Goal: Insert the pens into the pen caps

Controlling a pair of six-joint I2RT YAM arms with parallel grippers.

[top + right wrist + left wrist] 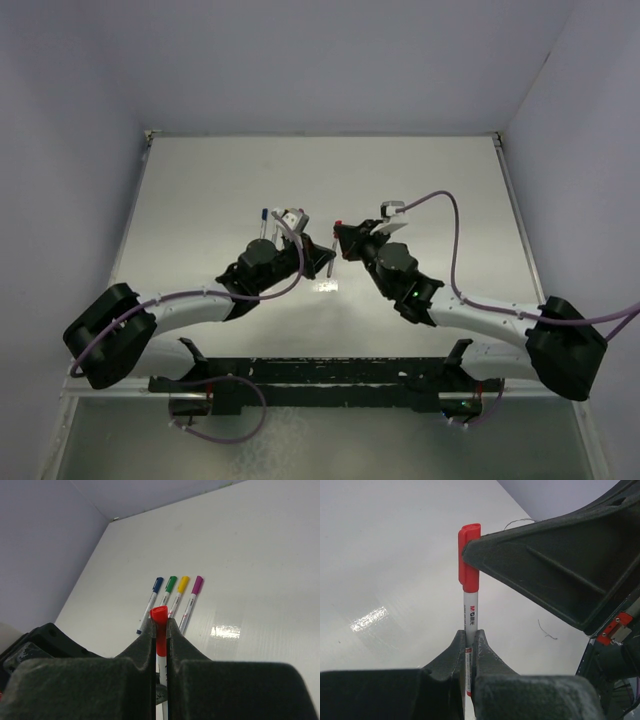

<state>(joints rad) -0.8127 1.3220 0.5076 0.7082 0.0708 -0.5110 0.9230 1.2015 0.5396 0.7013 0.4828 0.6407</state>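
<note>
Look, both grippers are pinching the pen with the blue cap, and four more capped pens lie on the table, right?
Not quite: the cap is red, not blue, as the right wrist view shows. The left gripper and right gripper both pinch that pen, and four more capped pens lie on the table.

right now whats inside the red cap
The end of the white pen, held by the left gripper. Its tip is covered by the red cap, pinched by the right gripper.

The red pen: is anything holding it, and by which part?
Both arms hold it. The left gripper pinches the red pen by its white barrel; the right gripper clamps its red cap.
</note>
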